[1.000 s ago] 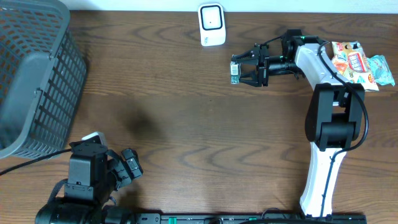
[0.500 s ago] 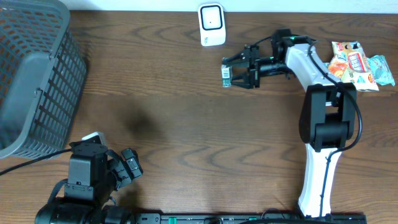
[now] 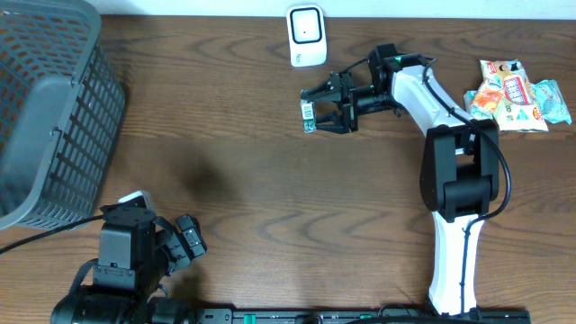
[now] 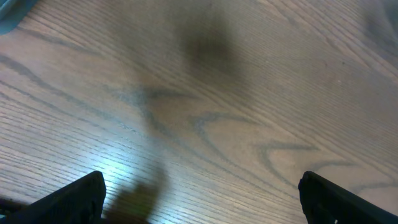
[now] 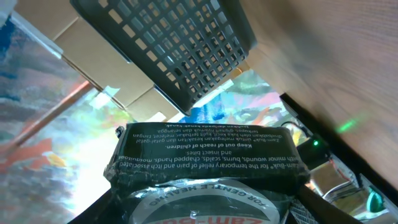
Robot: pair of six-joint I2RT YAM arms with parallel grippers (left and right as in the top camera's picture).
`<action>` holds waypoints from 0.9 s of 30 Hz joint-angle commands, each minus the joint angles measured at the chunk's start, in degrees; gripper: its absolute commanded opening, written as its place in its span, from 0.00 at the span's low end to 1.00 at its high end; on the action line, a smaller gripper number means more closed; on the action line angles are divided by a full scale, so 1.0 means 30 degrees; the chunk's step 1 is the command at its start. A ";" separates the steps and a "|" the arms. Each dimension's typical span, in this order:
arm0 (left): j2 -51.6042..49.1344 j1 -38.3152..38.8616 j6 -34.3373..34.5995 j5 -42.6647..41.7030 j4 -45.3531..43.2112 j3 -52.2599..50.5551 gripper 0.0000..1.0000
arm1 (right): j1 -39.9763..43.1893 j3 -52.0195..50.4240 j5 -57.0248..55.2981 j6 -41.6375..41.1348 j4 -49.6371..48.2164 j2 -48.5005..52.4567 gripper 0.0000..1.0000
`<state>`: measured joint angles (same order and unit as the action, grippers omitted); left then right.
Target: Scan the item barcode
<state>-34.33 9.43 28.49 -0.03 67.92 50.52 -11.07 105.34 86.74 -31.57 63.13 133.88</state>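
Observation:
The item (image 3: 308, 117) is a small dark green pack with white print, held above the table just below and beside the white scanner (image 3: 306, 36). My right gripper (image 3: 312, 110) is shut on it, reaching left from the right side. In the right wrist view the pack (image 5: 205, 155) fills the lower frame between the fingers (image 5: 314, 208), showing upside-down text; no barcode shows on that face. My left gripper (image 3: 184, 238) rests at the near left corner, far from the item. Its fingers (image 4: 68, 199) stand wide open over bare wood.
A grey mesh basket (image 3: 49, 108) fills the far left corner and also shows as the basket (image 5: 174, 43) in the right wrist view. Colourful snack packs (image 3: 513, 94) lie at the far right. The right arm's white base stands at the near right.
My right gripper has carried the pack a short way left, ending below the scanner. The left arm has not moved.

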 commanded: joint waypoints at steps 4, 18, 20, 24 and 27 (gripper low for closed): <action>0.0073 -0.0044 -0.0036 0.0175 0.0051 -0.0022 0.97 | 0.0219 0.0000 0.0903 -0.1049 -0.0197 0.0226 0.57; 0.0073 -0.0044 -0.0036 0.0175 0.0051 -0.0022 0.98 | 0.0874 0.0000 0.0335 -0.1035 -0.0561 0.0233 0.57; 0.0073 -0.0044 -0.0036 0.0175 0.0051 -0.0022 0.98 | 0.0874 0.0000 0.0291 -0.1035 -0.0612 0.0233 0.56; 0.0073 -0.0044 -0.0036 0.0175 0.0051 -0.0022 0.98 | 0.0874 0.0000 0.0124 -0.1035 -0.0838 0.0233 0.56; 0.0073 -0.0044 -0.0036 0.0175 0.0051 -0.0022 0.98 | 0.0874 0.0000 0.0036 -0.1042 -0.0845 0.0233 0.57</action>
<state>-34.33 9.43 28.49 -0.03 67.92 50.52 -8.58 105.34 85.91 -34.13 60.66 133.88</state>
